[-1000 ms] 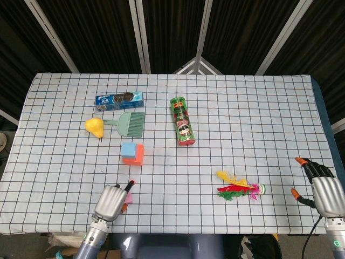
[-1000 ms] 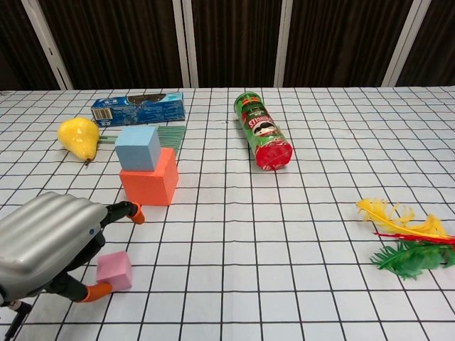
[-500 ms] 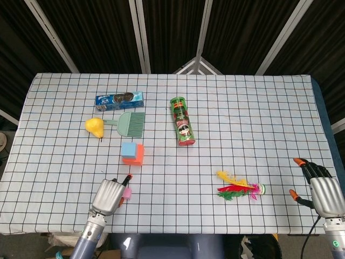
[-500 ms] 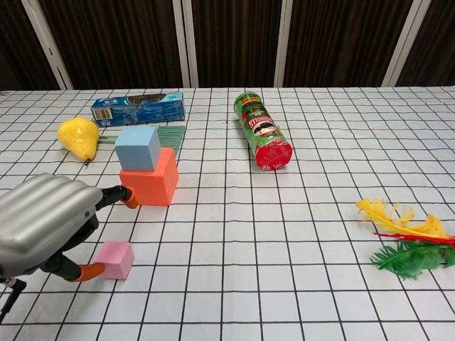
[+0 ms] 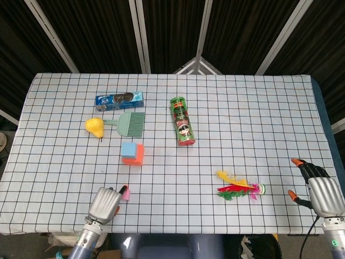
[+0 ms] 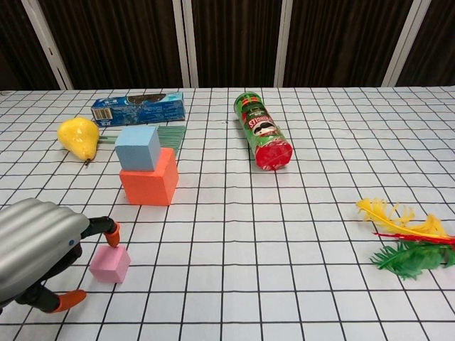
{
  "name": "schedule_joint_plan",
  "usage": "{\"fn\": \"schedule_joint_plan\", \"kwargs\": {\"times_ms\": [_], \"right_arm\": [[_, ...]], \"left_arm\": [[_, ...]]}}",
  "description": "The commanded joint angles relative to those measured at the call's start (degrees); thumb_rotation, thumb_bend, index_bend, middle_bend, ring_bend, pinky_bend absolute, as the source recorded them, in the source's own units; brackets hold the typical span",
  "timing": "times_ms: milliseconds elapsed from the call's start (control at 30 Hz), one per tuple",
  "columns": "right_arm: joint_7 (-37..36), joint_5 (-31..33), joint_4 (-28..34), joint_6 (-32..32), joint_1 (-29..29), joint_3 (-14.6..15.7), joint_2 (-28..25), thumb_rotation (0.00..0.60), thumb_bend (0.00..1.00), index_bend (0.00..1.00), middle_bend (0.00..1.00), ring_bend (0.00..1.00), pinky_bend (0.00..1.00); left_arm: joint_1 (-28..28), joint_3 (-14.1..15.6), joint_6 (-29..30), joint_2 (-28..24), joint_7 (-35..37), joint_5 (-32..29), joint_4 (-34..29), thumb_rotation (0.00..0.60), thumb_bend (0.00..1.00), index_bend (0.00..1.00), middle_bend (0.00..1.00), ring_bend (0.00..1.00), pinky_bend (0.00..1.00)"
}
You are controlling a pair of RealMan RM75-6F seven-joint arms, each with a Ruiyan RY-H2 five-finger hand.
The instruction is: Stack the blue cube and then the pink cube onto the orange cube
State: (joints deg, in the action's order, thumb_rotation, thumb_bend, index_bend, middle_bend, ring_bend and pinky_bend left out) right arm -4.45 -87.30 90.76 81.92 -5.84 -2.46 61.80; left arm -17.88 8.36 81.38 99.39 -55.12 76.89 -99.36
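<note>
Counter (image 5: 259, 108): covered in a white cloth with a black grid, dark curtain behind.

Left robot hand (image 6: 35, 249): low at the near left corner of the counter, silver back toward the chest camera. One orange fingertip touches the top far edge of the pink cube; another orange tip lies on the cloth nearer the camera, clear of the cube. Fingers apart, nothing gripped. In the head view the same hand (image 5: 106, 202) sits at the near edge with the cube just beside its fingertips.

Right robot hand (image 5: 318, 186): near right corner, seen in the head view only. Dark fingers with orange tips spread, holding nothing, held above the cloth's edge.

Chips can (image 6: 262, 131): green tube lying on its side mid-counter, red lid end toward the chest camera.

Cookie box (image 6: 138, 108): blue, lying flat at far left.

Brush (image 5: 131, 122): pale green, just in front of the cookie box, behind the cube stack.

Feather shuttlecock (image 6: 405, 238): yellow, red and green feathers, lying at the right, well apart from everything else.

Orange cube (image 6: 149, 177): flat on the cloth, left of centre.

Pear (image 6: 77, 137): yellow, left of the stack.

Blue cube (image 6: 138, 148): on top of the orange cube, set toward its left side.

Pink cube (image 6: 110, 263): on the cloth, near side of the stack, apart from it.
</note>
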Motion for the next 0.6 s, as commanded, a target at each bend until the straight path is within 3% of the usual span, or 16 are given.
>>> {"fn": "schedule_joint_plan", "kwargs": {"times_ms": [33, 333, 600], "right_arm": [[0.0, 0.1, -0.1, 0.1, 0.0, -0.1, 0.1, 0.600, 0.30, 0.18, 0.20, 0.22, 0.24], [-0.1, 0.3, -0.2, -0.3, -0.2, 0.0, 0.1, 0.600, 0.30, 0.17, 0.20, 0.22, 0.24], [-0.6, 0.4, -0.5, -0.6, -0.2, 0.0, 0.0, 0.600, 0.30, 0.18, 0.20, 0.22, 0.24]], "left_arm": [[0.3, -0.4, 0.1, 0.5, 0.2, 0.3, 0.5, 0.600, 0.27, 0.33, 0.91, 0.66, 0.84], [0.7, -3.0, 0.5, 2.9, 0.8, 0.9, 2.9, 0.600, 0.27, 0.32, 0.91, 0.66, 0.84], [1.4, -3.4, 0.0, 4.7, 0.7, 0.6, 5.1, 0.600, 0.28, 0.38, 0.92, 0.67, 0.85]]}}
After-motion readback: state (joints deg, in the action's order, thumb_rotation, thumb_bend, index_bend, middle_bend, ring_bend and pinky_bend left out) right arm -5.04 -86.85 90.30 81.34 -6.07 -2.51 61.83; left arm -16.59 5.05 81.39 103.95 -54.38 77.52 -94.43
